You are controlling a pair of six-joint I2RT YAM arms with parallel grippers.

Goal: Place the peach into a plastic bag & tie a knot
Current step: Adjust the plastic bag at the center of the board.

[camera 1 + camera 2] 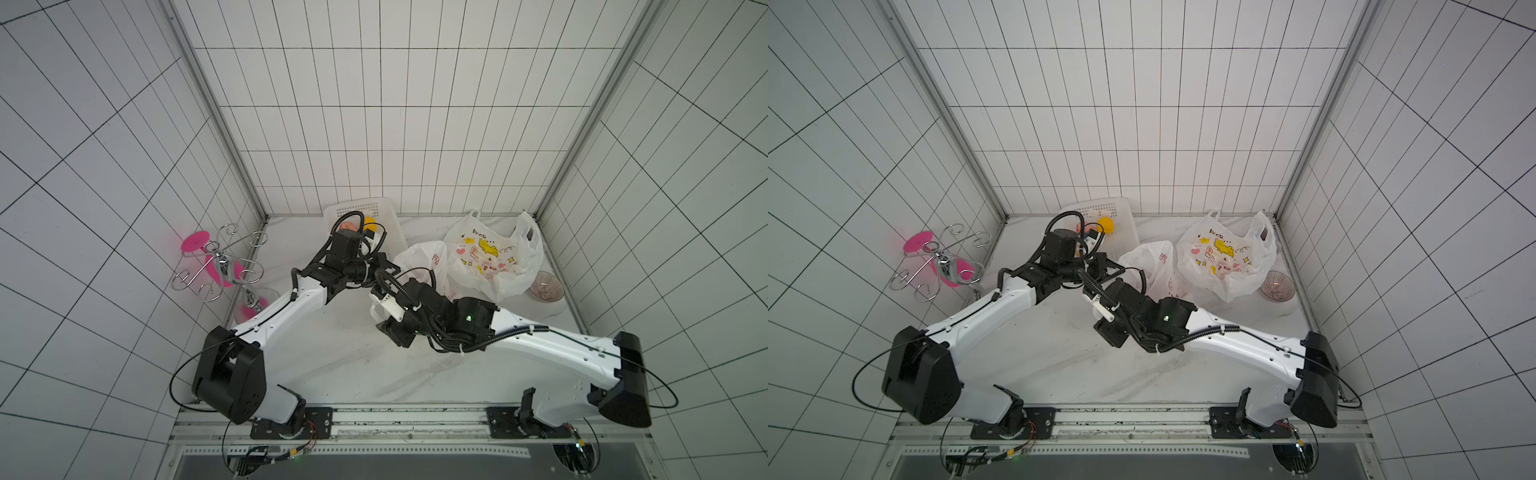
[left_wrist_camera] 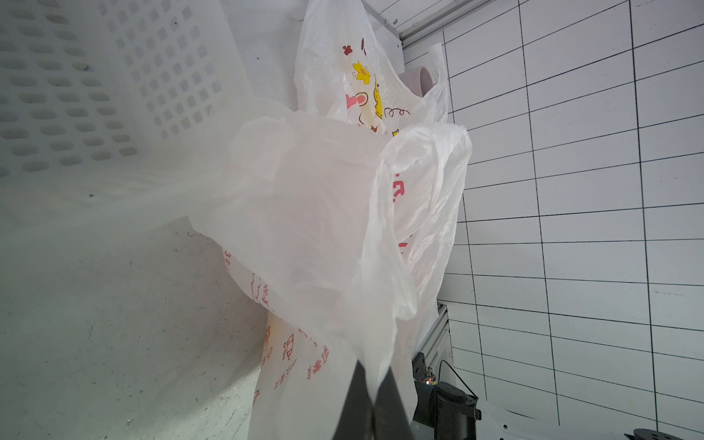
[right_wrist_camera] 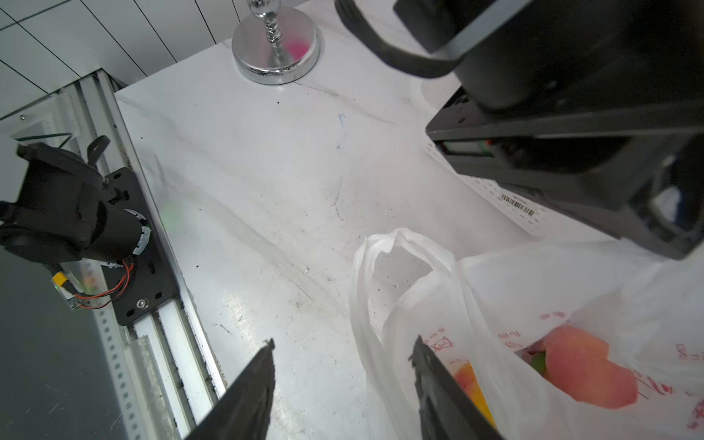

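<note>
White tiled walls close in a pale marbled table (image 1: pixel 332 365). Near its middle, just beside a white basket (image 1: pixel 390 216), stands the plastic bag (image 1: pixel 424 259) with red print. The left fingers (image 2: pixel 394 407) are pinched together on a fold of its film, holding that fold up. The right fingers (image 3: pixel 244 396) stand moderately apart, gripping nothing, close to the bag's loop handle (image 3: pixel 400 247). The peach (image 3: pixel 586 369) lies inside the bag, visible through the film.
</note>
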